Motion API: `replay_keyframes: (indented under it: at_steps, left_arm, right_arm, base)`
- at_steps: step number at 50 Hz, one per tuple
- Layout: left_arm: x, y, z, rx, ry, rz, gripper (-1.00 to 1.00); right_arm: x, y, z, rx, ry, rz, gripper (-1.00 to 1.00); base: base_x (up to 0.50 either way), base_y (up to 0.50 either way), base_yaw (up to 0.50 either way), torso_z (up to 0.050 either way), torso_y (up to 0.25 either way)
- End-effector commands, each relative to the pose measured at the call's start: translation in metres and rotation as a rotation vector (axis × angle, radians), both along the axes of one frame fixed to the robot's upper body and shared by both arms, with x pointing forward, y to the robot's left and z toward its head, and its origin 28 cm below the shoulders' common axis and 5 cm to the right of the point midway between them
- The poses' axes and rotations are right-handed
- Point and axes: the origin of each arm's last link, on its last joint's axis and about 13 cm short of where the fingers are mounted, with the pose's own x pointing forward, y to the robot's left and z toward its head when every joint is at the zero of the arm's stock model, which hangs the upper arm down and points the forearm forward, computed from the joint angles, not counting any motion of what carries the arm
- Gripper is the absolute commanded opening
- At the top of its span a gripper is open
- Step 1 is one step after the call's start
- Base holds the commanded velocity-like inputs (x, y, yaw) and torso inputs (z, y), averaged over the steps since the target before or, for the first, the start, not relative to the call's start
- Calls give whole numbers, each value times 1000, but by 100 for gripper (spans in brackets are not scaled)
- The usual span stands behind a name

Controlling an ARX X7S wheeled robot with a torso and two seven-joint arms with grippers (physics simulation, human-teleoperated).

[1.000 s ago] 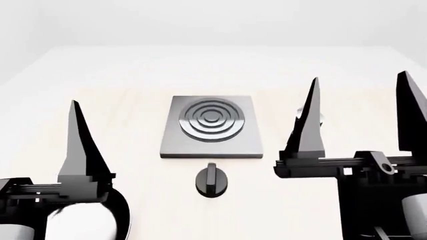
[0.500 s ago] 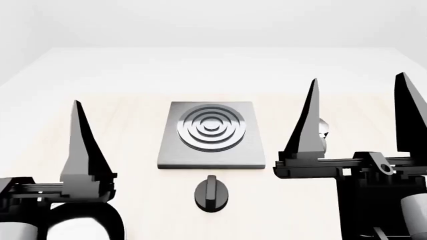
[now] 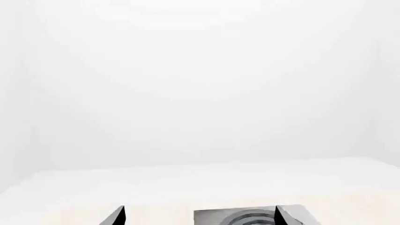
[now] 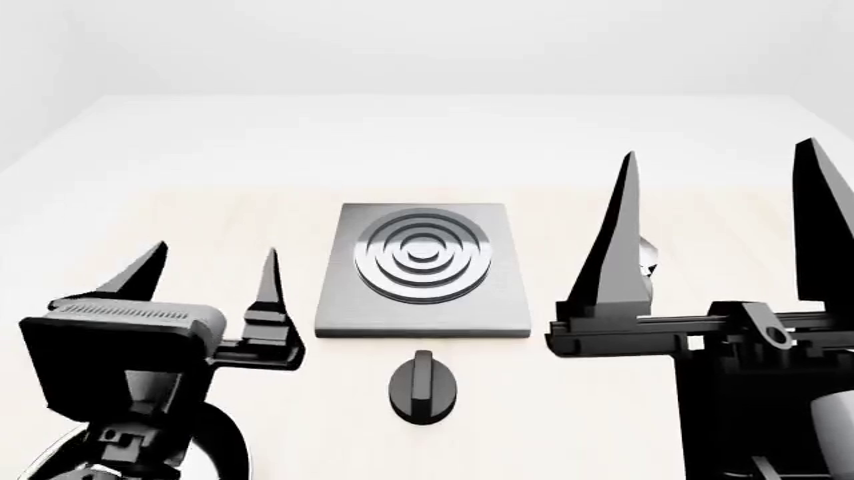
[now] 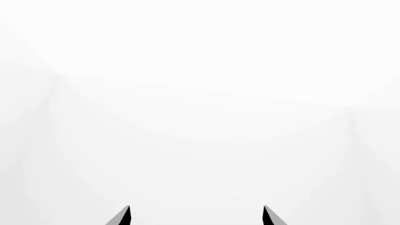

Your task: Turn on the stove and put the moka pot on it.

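Knob-turning comes first, I judge, and nothing is switched on or held yet. My left gripper (image 4: 207,272) hangs with its fingers apart, empty, above the pale wooden table (image 4: 160,215) just left of the flat square dark-grey stove slab with raised concentric rings (image 4: 423,268). My right gripper (image 4: 721,200) stands spread wide and empty too. The small black round knob (image 4: 424,385) sits near the slab's front edge, between my arms. The moka pot's shiny silver lid (image 4: 647,258) peeks out behind my right finger, right of the stove. Next I must lower one gripper over the knob's ridge, close, and twist.
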Motion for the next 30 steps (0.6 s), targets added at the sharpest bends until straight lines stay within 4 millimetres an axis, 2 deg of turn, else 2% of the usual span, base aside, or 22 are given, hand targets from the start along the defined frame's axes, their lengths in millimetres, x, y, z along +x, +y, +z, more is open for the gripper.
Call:
replay_keyframes:
  at_steps: [1,14,30]
  left_arm:
    - [21,-3,-27,-57,236,-79,100]
    - [38,-8,-60,-92,424,-175,100]
    - [43,-19,-80,-106,537,-241,100]
  right_arm:
    - [-2,1,1,-2,-6,4,100]
    - [-2,2,1,-2,-8,8,100]
    - [-2,3,2,-3,-6,9,100]
  base:
    - [0,0,0,0,0]
    - [0,0,0,0,0]
    - [0,0,0,0,0]
